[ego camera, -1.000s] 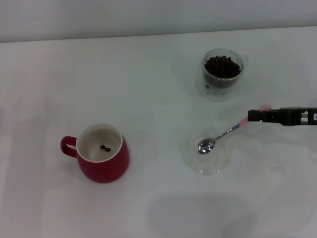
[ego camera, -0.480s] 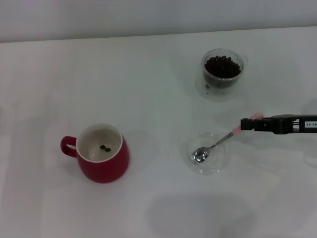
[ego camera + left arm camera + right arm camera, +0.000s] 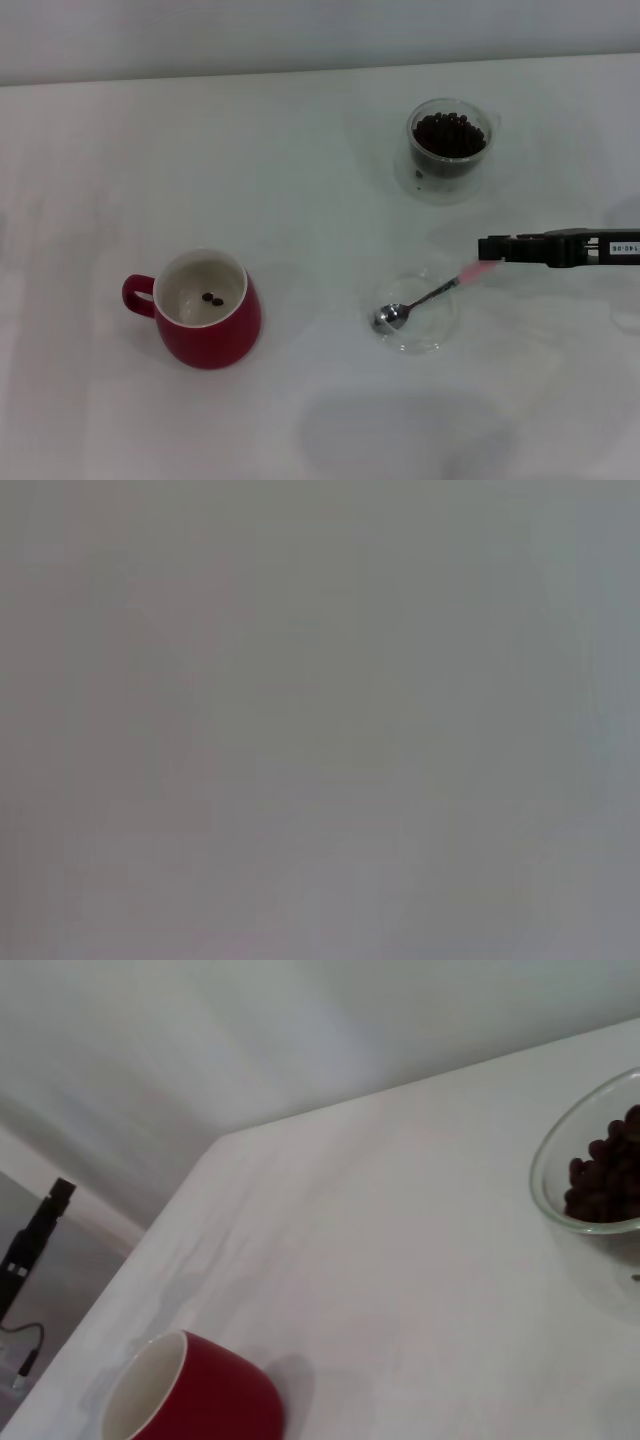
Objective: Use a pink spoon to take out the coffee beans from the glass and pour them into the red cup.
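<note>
At the near left of the smooth white table point(image 3: 300, 150), the red cup point(image 3: 205, 312) sits squat and rounded, glossy dark red outside and white inside, its loop handle pointing left. Two dark oval beans lie on its pale bottom. The right wrist view catches this cup point(image 3: 195, 1392) too, rim and curved red wall only.

Right of it, well apart, a flat clear saucer point(image 3: 432, 338) of glass rests on the table. The spoon point(image 3: 425, 298) lies tilted across it: the shiny silver bowl is at the saucer's left edge, the thin metal neck rises to the right and far, and the pale pink handle ends at the right gripper point(image 3: 487, 250). The gripper's dark, slim fingers meet the tip of the pink handle and appear closed on it, reaching in level from the right edge.

Farther off, at the far right, the glass point(image 3: 450, 145) stands upright, round, clear and thick-walled, heaped with dark brown coffee beans point(image 3: 449, 133). In the right wrist view its rim point(image 3: 548, 1160) curves around the beans point(image 3: 608, 1175).

The left gripper shows only at the left edge of the right wrist view; its own wrist view is a blank grey.
</note>
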### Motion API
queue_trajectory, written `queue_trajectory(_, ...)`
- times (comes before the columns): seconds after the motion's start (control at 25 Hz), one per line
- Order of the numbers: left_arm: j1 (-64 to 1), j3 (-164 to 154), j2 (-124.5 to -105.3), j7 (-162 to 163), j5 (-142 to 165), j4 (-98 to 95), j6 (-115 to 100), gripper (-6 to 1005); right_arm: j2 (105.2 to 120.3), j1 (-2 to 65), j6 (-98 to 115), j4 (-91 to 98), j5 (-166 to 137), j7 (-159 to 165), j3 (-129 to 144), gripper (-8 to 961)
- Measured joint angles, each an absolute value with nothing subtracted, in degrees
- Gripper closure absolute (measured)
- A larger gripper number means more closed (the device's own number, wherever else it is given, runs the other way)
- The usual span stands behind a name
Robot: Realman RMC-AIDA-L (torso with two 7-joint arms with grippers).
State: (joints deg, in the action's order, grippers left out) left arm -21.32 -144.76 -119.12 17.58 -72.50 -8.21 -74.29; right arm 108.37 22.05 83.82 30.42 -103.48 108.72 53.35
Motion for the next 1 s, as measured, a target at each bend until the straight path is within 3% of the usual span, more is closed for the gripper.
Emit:
queue_trajectory(0.6,-21.75,-144.76,-119.18,17.58,-72.5,-8.08,-74.08,272,108.32,22.25,78.36,31.07,-103.48,105.58,48.7,587)
queue_trajectory(0.8,-21.62,-144.76,-119.18,17.58,-72.51,-8.09,-74.08,272,110.24,22.1,79.55,32.08,-103.02,98.6,38.46,497)
queue_trajectory(1.0,-21.38,-144.76,-119.18,17.58,-72.51,-8.05,-74.09,272,114.4,20.44,79.74,33.32,-95.53,85.39,28.26,256)
